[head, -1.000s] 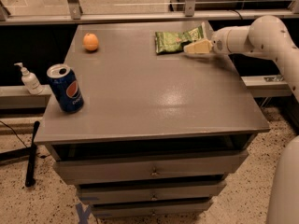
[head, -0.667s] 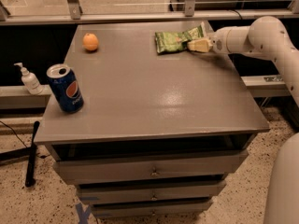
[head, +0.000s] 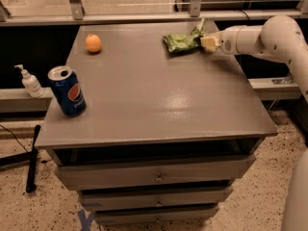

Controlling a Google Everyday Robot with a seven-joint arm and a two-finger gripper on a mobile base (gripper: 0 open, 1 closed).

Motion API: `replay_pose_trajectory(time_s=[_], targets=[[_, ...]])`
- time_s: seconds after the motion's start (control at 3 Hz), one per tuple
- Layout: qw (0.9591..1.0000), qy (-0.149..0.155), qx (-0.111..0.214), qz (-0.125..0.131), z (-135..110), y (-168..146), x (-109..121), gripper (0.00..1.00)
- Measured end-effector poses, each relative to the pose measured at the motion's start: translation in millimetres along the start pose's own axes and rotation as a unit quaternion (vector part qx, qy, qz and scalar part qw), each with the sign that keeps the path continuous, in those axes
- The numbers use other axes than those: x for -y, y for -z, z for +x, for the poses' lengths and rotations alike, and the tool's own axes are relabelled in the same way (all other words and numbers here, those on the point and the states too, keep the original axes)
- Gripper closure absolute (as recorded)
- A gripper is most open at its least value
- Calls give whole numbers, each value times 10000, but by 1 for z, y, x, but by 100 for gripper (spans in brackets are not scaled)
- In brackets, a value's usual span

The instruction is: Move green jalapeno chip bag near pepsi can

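The hand (head: 207,43) meets the green jalapeno chip bag (head: 182,42) near the desk's (head: 159,105) far right corner. It is nearly closed and still closing.

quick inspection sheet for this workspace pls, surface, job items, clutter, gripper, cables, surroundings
surface: grey cabinet top, glare patch near the middle, drawers below
job's things: green jalapeno chip bag lying near the far right corner; pepsi can upright at the near left edge, well apart from the bag
clutter: orange at the far left
grippers: gripper at the bag's right end, arm reaching in from the right
cables: thin black cable on the floor at left
surroundings: white pump bottle on a ledge left of the cabinet; black pole beside the cabinet; blue tape cross on the speckled floor
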State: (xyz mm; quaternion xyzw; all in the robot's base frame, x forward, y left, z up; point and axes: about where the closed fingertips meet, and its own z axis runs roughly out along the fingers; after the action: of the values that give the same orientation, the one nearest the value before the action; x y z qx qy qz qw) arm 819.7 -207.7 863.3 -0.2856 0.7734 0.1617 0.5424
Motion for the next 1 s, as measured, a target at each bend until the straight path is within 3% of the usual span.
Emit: replay_pose_trajectory(time_s=[0.33, 0.67, 1.0], targets=[[9997, -120, 75, -200, -5, 11, -18, 100], [9978, -214, 169, -599, -10, 21, -47, 100], [9906, -270, 216, -1324, -6, 29, -100, 100]])
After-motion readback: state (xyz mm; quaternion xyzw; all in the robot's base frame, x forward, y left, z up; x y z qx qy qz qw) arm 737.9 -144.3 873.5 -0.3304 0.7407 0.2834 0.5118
